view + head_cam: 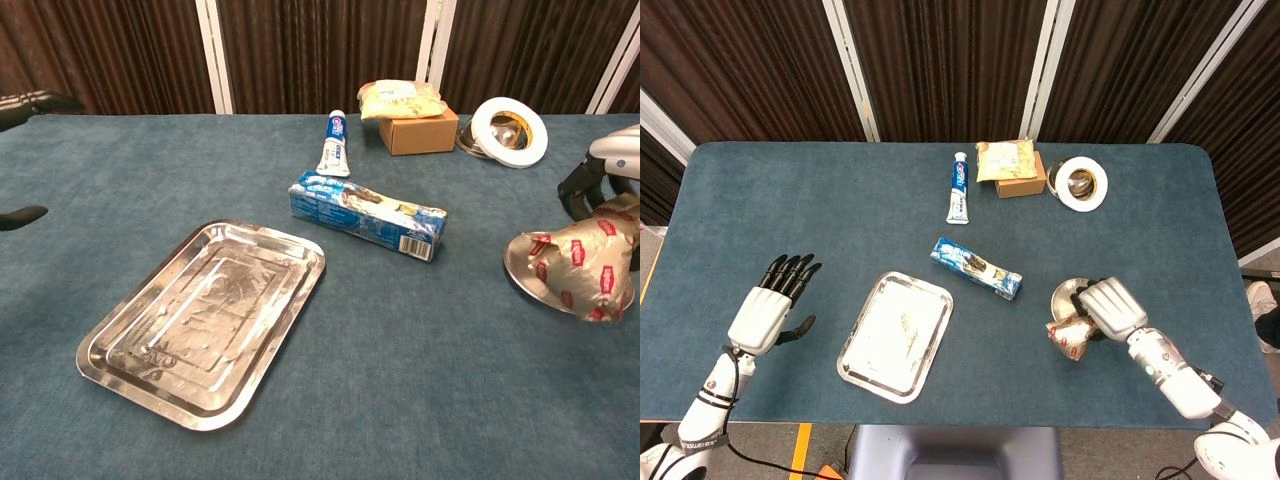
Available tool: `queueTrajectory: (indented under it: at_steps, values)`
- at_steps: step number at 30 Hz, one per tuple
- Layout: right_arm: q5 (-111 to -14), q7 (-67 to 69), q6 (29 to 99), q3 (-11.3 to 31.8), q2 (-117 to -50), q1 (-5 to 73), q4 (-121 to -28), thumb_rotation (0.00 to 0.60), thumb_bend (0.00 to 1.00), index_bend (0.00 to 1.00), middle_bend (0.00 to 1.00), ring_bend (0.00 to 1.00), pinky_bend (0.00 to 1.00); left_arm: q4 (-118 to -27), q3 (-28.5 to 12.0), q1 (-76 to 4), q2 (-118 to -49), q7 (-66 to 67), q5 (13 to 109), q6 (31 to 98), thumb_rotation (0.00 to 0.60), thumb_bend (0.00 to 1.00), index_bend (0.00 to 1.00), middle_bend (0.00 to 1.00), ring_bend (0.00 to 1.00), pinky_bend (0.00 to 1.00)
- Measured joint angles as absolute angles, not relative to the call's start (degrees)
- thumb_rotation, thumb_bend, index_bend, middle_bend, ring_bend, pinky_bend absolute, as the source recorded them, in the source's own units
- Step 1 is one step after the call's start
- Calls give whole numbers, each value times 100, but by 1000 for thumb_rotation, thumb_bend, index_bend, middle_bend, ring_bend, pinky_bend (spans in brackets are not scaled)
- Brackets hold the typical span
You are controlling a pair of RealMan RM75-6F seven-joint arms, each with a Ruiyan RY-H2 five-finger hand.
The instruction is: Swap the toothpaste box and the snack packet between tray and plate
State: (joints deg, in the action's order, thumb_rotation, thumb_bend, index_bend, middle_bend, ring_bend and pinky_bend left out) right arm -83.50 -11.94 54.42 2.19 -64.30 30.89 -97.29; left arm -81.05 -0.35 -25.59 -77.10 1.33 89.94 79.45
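Tray (896, 335) lay bare in the head view, the toothpaste box (976, 268) just beyond it; the left hand (772, 304) was spread, the right hand (1108, 308) gripping the snack packet (1069, 334) over the plate (1068, 293). Chest view showed the tray (195, 320) bare, the box (367, 215) behind it, and the packet (578, 264) across the plate's (522, 268) edge.

Blue-carpeted table (790, 190) stands before dark ribbed wall panels (940, 60).

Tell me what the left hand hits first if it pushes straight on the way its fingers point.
Probably nothing: beyond the left hand, whose fingers point up the table away from the robot, only bare blue table shows to its far edge; the tray lies off to its right.
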Motion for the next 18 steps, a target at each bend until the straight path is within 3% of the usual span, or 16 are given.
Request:
queueTrajectory:
  at_steps: [3, 5, 7, 10, 11, 13, 18]
  values:
    - [-8724, -891, 5274, -45, -6225, 3099, -10382, 600, 317, 893, 669, 598, 661, -8112, -16, -2493, -7714, 165, 9007, 7967, 600, 335, 0, 0, 0, 3]
    - [-8922, -830, 5045, -246, -6239, 3119, -10644, 600, 317, 819, 660, 571, 591, -8108, -10, -2450, -7726, 173, 9000, 7979, 600, 334, 0, 0, 0, 3]
    - [-8993, -904, 4901, -323, -6395, 3121, -10663, 600, 316, 622, 558, 477, 478, -8101, 6, -2415, -7733, 177, 8981, 7952, 600, 334, 0, 0, 0, 3]
    - [-9003, -1116, 4877, -343, -6881, 3132, -10398, 600, 314, 135, 228, 186, 194, -8088, 52, -2362, -7723, 225, 8978, 7899, 600, 333, 0, 0, 0, 3]
    - [-8965, -1169, 4856, -329, -7107, 3146, -10245, 600, 314, 33, 123, 89, 103, -8088, 61, -2344, -7715, 239, 8983, 7899, 600, 333, 0, 0, 0, 3]
    - [-8855, -1213, 4800, -287, -7397, 3173, -10030, 600, 312, 0, 18, 5, 13, -8090, 73, -2299, -7688, 258, 8997, 7918, 600, 333, 0, 0, 0, 3]
    - [-8772, -1210, 4783, -270, -7364, 3222, -10022, 600, 265, 0, 0, 0, 0, -8041, 49, -2266, -7669, 140, 8960, 7877, 600, 334, 0, 0, 0, 3]
